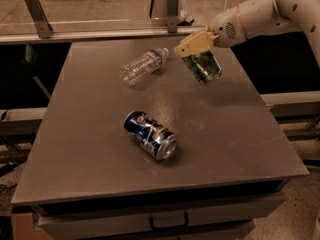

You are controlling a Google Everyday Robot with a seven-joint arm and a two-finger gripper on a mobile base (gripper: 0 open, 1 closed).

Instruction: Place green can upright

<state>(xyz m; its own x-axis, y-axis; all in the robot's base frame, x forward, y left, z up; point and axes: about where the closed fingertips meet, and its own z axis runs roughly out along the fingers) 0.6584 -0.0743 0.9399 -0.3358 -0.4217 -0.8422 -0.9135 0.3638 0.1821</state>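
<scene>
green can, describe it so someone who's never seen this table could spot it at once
Look at the far right part of the dark grey table, where the tan gripper reaches in. The green can is held tilted in it, right of the clear plastic bottle. It alone is mottled green; the blue can lies on its side nearer the front.
</scene>
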